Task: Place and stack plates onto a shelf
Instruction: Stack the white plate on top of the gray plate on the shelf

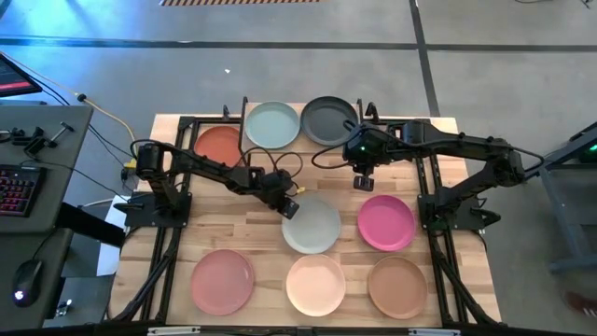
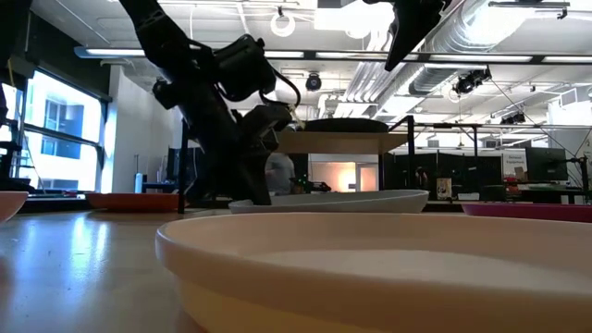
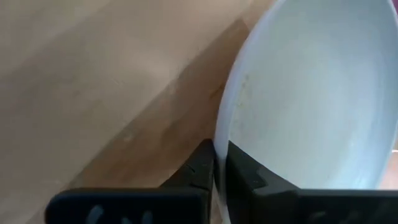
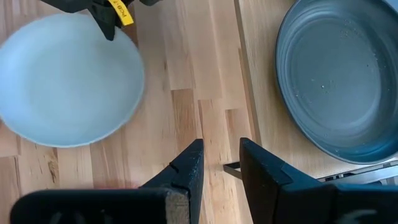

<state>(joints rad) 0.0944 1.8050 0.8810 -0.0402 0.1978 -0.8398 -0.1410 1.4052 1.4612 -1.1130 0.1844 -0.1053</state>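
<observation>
- My left gripper [image 3: 214,163] pinches the sage green plate's [image 1: 312,226] rim, on the table in front of the shelf [image 1: 392,127].
- My right gripper [image 4: 217,163] hovers beside the shelf's front edge, jaws apart, empty.

Ceiling strip lights [image 2: 518,57] and a bright window [image 2: 55,129] backlight my low view, glaring off the pale wooden surface [image 2: 83,268]; the nearest round cream plate [image 2: 388,268] looks blurred.

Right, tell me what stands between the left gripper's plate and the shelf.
Nothing on the table lies between the sage green plate, pinched by the left gripper, and the shelf. The right gripper hangs open beside that path, and a pale mint plate and a dark grey plate cover the shelf top.
</observation>
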